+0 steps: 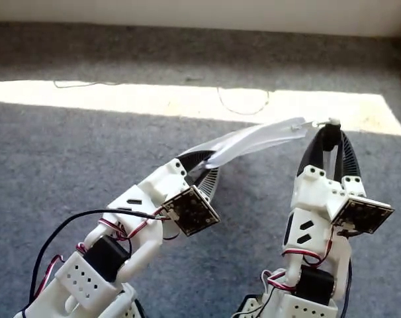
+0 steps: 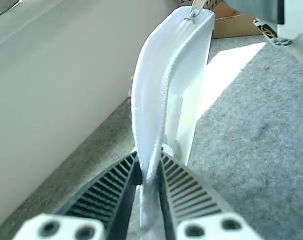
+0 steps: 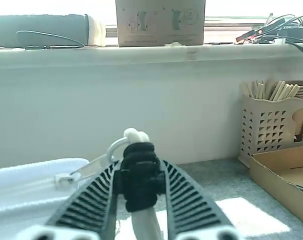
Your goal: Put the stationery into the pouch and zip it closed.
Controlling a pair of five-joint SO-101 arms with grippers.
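2 white plastic arms (image 1: 154, 189), each with black ribbed fingers (image 1: 349, 159), a black motor (image 1: 106, 257), a dark square wrist board (image 1: 191, 211), and red, white and black cables (image 1: 124, 230).

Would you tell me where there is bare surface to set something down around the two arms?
Widest free patch: the grey carpet between the sunlit strip and the left gripper. Another runs between that strip, where a thin cable lies, and the wall. Crowded: the gap between the arms, under the pouch stretched to the right gripper by its zip pull.
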